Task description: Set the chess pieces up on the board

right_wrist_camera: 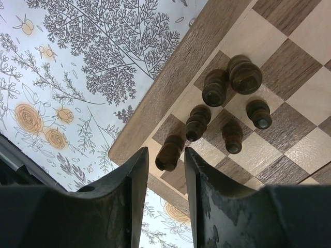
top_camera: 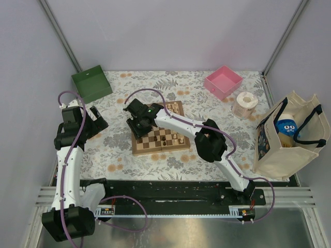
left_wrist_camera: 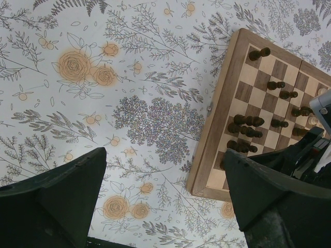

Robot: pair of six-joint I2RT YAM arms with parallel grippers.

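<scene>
**A:** Why is the right claw so low over the board?

**B:** It straddles one dark piece that stands on a square beside the wooden border, at the lower middle of the right wrist picture. That is an edge row, so I judge the claw is setting the piece on its home square. The fingers are only narrowly parted. A sliver of board shows between the left finger and the piece, so it seems to stand free rather than pinched, though the angle is steep.

**A:** And the others?

**B:** Five more dark pieces stand crowded just above it in that picture. They look unsorted to me.

**A:** The left claw?

**B:** It is spread wide and holds nothing. It hangs over the flowered cloth, left of the board, likely so as not to crowd the other arm.

**A:** What can't you make out?

**B:** In the overhead picture the right arm covers the board's upper left, and the pieces there are too small to name. In the left wrist picture the board's right side is cut off behind a finger, so I cannot count the pale pieces.
</scene>
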